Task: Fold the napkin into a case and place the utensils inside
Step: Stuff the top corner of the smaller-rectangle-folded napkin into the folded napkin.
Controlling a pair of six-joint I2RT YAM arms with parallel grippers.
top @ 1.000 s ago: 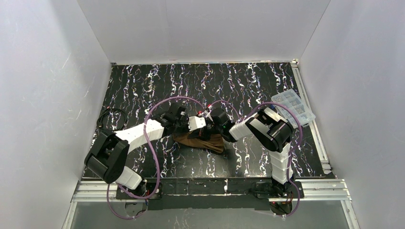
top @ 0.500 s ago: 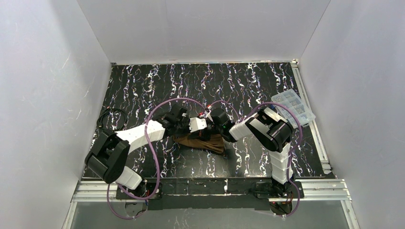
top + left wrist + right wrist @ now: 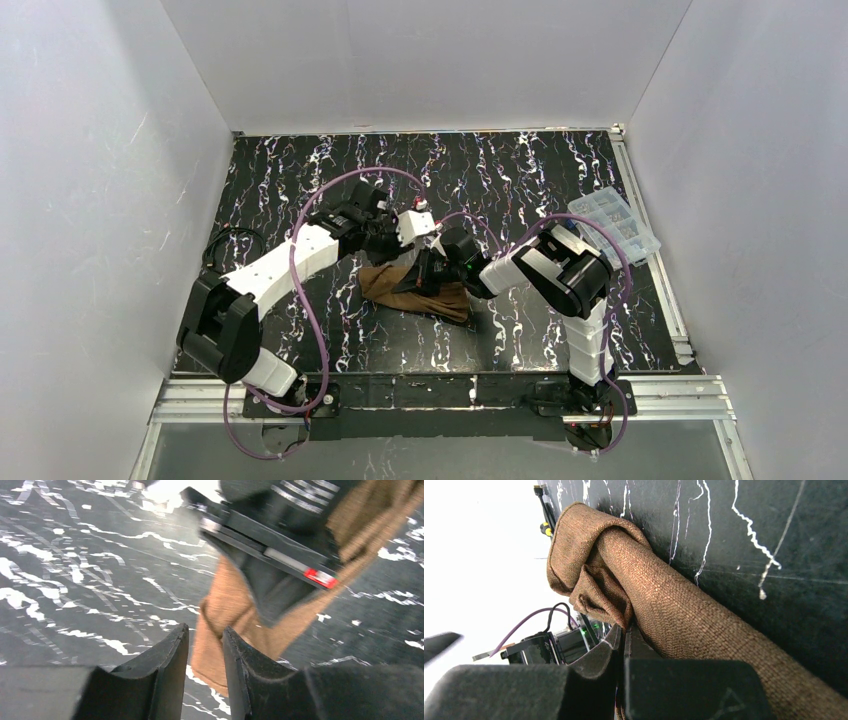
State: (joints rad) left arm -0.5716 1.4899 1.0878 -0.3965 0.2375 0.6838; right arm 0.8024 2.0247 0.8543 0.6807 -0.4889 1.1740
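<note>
The napkin (image 3: 398,292) lies bunched and rolled in the middle of the table (image 3: 290,170), more a loose twist than a flat case. The right gripper (image 3: 620,639) has its jaws pressed together on a fold along the roll's body, I'd guess to pin the cloth while it is reshaped. The left gripper (image 3: 205,636) hangs just above the napkin, fingers slightly parted with nothing between them, likely free for a new hold. I see no utensils; a clear compartment box (image 3: 612,224) sits well apart at the right.
</note>
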